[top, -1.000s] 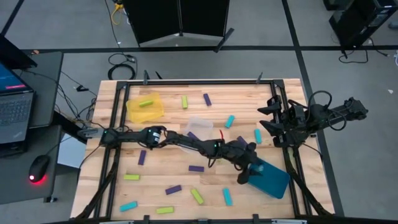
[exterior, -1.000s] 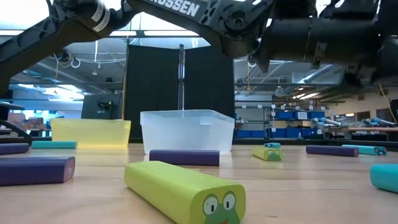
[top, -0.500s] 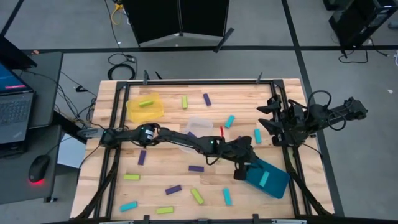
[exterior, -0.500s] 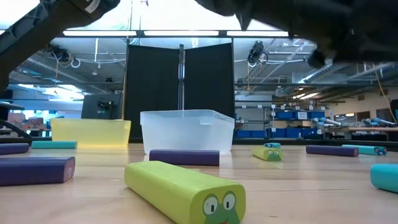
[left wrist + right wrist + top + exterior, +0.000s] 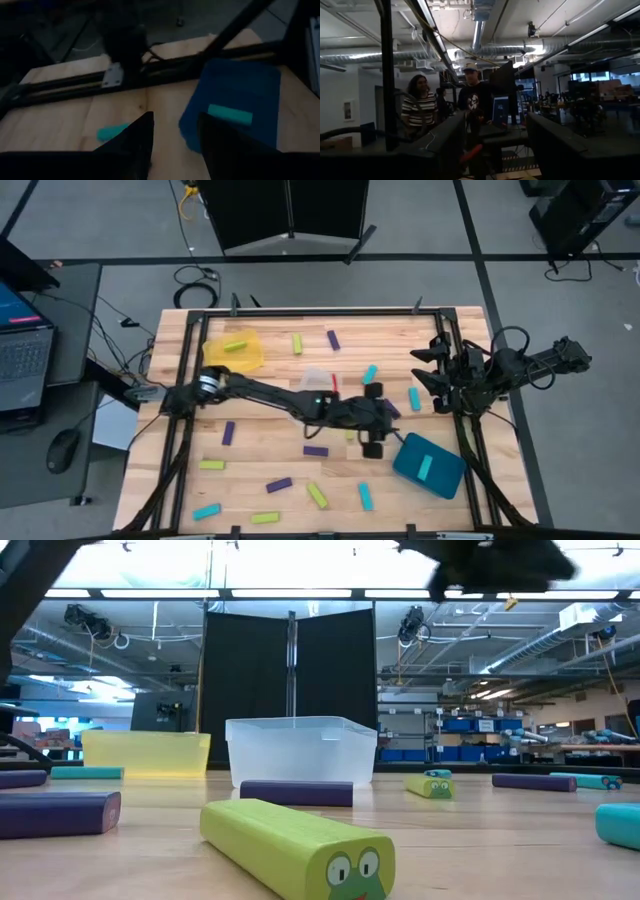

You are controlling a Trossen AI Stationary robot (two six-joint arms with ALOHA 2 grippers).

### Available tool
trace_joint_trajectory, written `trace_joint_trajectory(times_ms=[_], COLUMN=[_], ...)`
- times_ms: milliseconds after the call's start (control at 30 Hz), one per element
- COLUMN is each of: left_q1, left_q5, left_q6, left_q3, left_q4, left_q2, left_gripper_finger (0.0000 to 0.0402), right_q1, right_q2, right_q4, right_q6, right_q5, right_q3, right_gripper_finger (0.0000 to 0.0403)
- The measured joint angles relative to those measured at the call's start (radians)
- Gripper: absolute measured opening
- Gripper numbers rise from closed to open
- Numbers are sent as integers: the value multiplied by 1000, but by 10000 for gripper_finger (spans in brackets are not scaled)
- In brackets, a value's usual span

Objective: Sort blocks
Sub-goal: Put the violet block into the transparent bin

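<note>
Lime, purple and cyan blocks lie scattered on the wooden table, among them a cyan one (image 5: 414,398) and a purple one (image 5: 315,450). One cyan block (image 5: 425,468) lies flat in the teal tray (image 5: 445,480); the left wrist view shows that block (image 5: 230,114) too. A lime block (image 5: 235,345) lies in the yellow tray (image 5: 215,358). My left gripper (image 5: 383,423) hangs open above the table, just left of the teal tray, with nothing between its fingers (image 5: 141,142). At the table's right edge my right gripper (image 5: 492,150) waits, raised and open.
A clear tray (image 5: 318,383) stands mid-table under my left arm. A lime block with a frog face (image 5: 295,850) lies close to the low camera. Black rails (image 5: 300,310) frame the table. People stand in the room beyond (image 5: 470,100).
My left gripper has drawn back from over the teal tray toward the table's left and has risen. The cyan block it covered a second ago now shows, lying in the tray.
</note>
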Motion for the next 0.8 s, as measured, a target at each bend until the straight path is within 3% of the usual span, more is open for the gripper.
trace_joint_trajectory(times_ms=[100,267,367,500,800], left_q1=[3,6,0,-11,-43], left_q5=[-60,-202,-271,-355,-466], left_q6=[-35,-91,-107,-130,-132], left_q3=[-192,-499,-664,-822,-1023], left_q4=[110,299,347,406,406], left_q2=[-120,-358,-488,-659,-912], left_gripper_finger=[156,156,156,156,156], right_q1=[-1,-7,-35,-95,-227], right_q2=[0,21,59,134,329], right_q4=[-13,-109,-172,-259,-493], right_q6=[0,42,101,208,441], right_q5=[49,280,334,315,98], right_q3=[0,1,1,1,18], right_gripper_finger=[221,219,219,217,217])
